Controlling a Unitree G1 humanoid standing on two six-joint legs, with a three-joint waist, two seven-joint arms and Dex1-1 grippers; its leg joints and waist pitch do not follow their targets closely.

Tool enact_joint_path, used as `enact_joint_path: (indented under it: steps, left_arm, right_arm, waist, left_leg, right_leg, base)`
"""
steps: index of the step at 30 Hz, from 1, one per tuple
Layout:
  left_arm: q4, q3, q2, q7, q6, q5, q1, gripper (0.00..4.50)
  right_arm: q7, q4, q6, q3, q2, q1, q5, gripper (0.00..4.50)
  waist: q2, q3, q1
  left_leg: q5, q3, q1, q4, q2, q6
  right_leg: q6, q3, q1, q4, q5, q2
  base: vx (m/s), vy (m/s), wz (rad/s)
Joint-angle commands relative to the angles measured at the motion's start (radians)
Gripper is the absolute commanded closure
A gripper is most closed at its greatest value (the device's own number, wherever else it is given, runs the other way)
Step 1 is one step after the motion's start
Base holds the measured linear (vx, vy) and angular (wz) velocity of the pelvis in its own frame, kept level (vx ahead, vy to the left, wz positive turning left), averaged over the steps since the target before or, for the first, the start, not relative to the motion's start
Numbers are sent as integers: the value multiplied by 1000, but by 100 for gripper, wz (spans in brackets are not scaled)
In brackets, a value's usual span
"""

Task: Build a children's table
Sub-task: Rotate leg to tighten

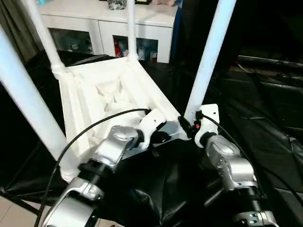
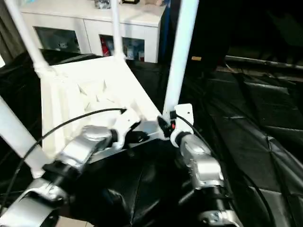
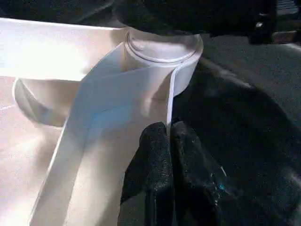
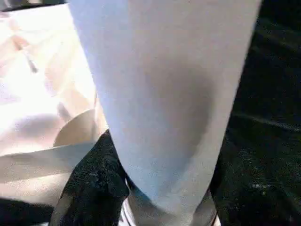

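The table top [image 1: 109, 101] lies ribbed side up, tilted on black sheeting [image 1: 265, 118], four legs standing in its sockets. The left tool [image 3: 168, 141] pinches its rim, likely steadying it, while the right tool [image 4: 162, 188] clasps the near-right leg [image 1: 210, 56], probably seating it.

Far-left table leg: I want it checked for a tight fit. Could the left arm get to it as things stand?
Probably not right away: the left gripper is shut on the tabletop rim, and the far-left leg stands across the upturned tabletop.
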Motion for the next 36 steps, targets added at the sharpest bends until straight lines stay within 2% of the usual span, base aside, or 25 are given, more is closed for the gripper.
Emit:
enact_joint_path:
  steps: [1, 2, 6, 7, 8, 9, 11, 12, 14, 15, 16, 17, 19, 20, 21, 22, 23, 27, 29, 32, 35, 36]
  left_arm:
    - [20, 8, -10, 40, 14, 6, -5, 450]
    - [19, 5, -7, 35, 11, 6, -5, 450]
    - [-11, -11, 21, -34, 14, -2, 8, 450]
    - [-11, -11, 21, -34, 14, -2, 8, 450]
    - [-19, -15, 26, -49, 19, -3, 12, 450]
    - [-40, -23, 41, -78, 29, -8, 22, 450]
    - [-81, -38, 86, -143, 34, -19, 45, 450]
    - [-92, -45, 102, -166, 31, -21, 53, 450]
    - [-117, -62, 152, -239, 12, -27, 76, 450]
    - [-117, -62, 152, -239, 12, -27, 76, 450]
    - [-126, -68, 176, -276, 1, -31, 86, 450]
    - [-128, -70, 181, -285, -1, -33, 88, 450]
    - [-140, -75, 204, -323, -3, -37, 98, 450]
    - [-168, -84, 239, -396, -8, -54, 112, 450]
    - [-168, -84, 239, -396, -8, -54, 112, 450]
    - [-188, -94, 259, -442, -13, -68, 118, 450]
    - [-214, -106, 285, -499, -2, -89, 121, 450]
    - [-233, -112, 304, -546, 2, -107, 122, 450]
    - [-235, -117, 318, -569, -1, -99, 122, 450]
    - [-245, -120, 330, -578, 2, -98, 125, 450]
    - [-252, -125, 336, -581, 11, -99, 123, 450]
    - [-253, -127, 338, -579, 13, -97, 121, 450]
  right_arm:
    - [29, 66, 43, 35, 28, 24, 22, 246]
    - [50, 62, 44, 40, 27, 21, 26, 246]
    - [177, 25, 43, 73, 5, 24, 49, 246]
    - [177, 25, 43, 73, 5, 24, 49, 246]
    - [200, 16, 43, 80, -2, 26, 55, 193]
    - [246, 3, 47, 99, -23, 29, 60, 193]
    - [386, -43, 71, 148, -95, 39, 82, 178]
    - [432, -60, 75, 163, -121, 43, 88, 171]
    - [557, -108, 81, 182, -198, 52, 107, 171]
    - [557, -108, 81, 182, -198, 52, 107, 171]
    - [610, -126, 80, 180, -232, 55, 115, 171]
    - [622, -130, 79, 180, -241, 55, 117, 171]
    - [669, -147, 78, 178, -272, 60, 125, 171]
    - [732, -169, 77, 186, -325, 63, 132, 171]
    - [732, -169, 77, 186, -325, 63, 132, 171]
    - [762, -181, 83, 193, -348, 64, 139, 171]
    - [804, -198, 100, 203, -376, 65, 157, 171]
    - [853, -213, 122, 215, -395, 67, 172, 171]
    - [881, -217, 117, 232, -402, 74, 163, 171]
    - [894, -222, 124, 245, -405, 78, 173, 195]
    - [910, -219, 132, 257, -409, 77, 181, 212]
    - [919, -215, 135, 264, -411, 76, 181, 219]
  waist:
    - [8, -46, 1]
    - [10, -46, 2]
    - [2, -44, 3]
    - [5, -46, 2]
    - [4, -47, 2]
    - [-5, -47, 0]
    - [-2, -48, 2]
    - [-2, -48, 1]
    - [4, -47, 1]
    - [2, -46, -2]
    - [6, -44, -1]
    - [2, -44, 0]
    - [4, -43, 2]
    - [4, -43, 4]
    - [4, -44, 6]
    - [-1, -44, 7]
    - [2, -46, 8]
    - [4, -48, 14]
    - [6, -48, 23]
    - [8, -47, 31]
    - [2, -47, 39]
    - [3, -48, 40]
  left_leg:
    - [-217, -11, -12, -65, 28, -2]
    - [-215, -11, -12, -65, 28, -1]
    - [-217, -12, -14, -67, 29, 9]
    - [-208, -12, -15, -67, 31, 11]
    - [-196, -12, -16, -66, 31, 14]
    - [-188, -10, -16, -65, 30, 18]
    - [-158, -12, -20, -61, 31, 40]
    - [-153, -9, -19, -60, 33, 46]
    - [-157, -10, -18, -59, 33, 53]
    - [-162, -8, -18, -59, 34, 55]
    - [-175, -8, -17, -61, 34, 51]
    - [-181, -7, -16, -60, 33, 49]
    - [-187, -8, -14, -62, 35, 45]
    - [-191, -8, -12, -62, 36, 44]
    - [-187, -8, -13, -61, 36, 46]
    - [-175, -8, -14, -61, 35, 48]
    - [-161, -8, -13, -60, 37, 55]
    - [-132, -6, -14, -55, 37, 61]
    - [-135, -4, -11, -54, 38, 57]
    - [-151, -6, -12, -56, 37, 46]
    - [-143, -6, -13, -56, 37, 42]
    - [-141, -6, -13, -56, 37, 41]
  right_leg:
    - [-135, 54, 42, -91, -238, -79]
    - [-136, 54, 43, -90, -232, -79]
    - [-133, 53, 47, -93, -256, -82]
    - [-138, 53, 47, -90, -240, -82]
    - [-145, 53, 48, -88, -215, -82]
    - [-146, 53, 49, -87, -207, -82]
    - [-158, 52, 56, -80, -153, -81]
    - [-164, 53, 53, -79, -138, -81]
    - [-174, 51, 53, -78, -132, -80]
    - [-179, 52, 53, -79, -135, -80]
    - [-179, 52, 50, -84, -167, -82]
    - [-177, 51, 51, -85, -190, -81]
    - [-173, 52, 48, -88, -223, -83]
    - [-171, 52, 48, -88, -234, -83]
    - [-170, 52, 49, -88, -233, -83]
    - [-170, 53, 50, -85, -217, -81]
    - [-177, 53, 49, -80, -195, -80]
    - [-205, 51, 48, -72, -130, -79]
    - [-214, 52, 46, -72, -124, -80]
    - [-203, 51, 48, -75, -157, -82]
    - [-194, 52, 49, -73, -156, -82]
    - [-193, 52, 49, -72, -156, -83]
  base:
    - [0, 0, 0]
    - [0, 0, 0]
    - [0, 0, 0]
    - [0, 0, 0]
    - [0, 0, 0]
    - [0, 0, 0]
    - [0, 0, 0]
    - [0, 0, 0]
    - [0, 0, 0]
    - [0, 0, 0]
    - [0, 0, 0]
    - [0, 0, 0]
    - [0, 0, 0]
    - [0, 0, 0]
    - [0, 0, 0]
    - [0, 0, 0]
    - [0, 0, 0]
    - [0, 0, 0]
    - [0, 0, 0]
    - [0, 0, 0]
    - [0, 0, 0]
    - [0, 0, 0]
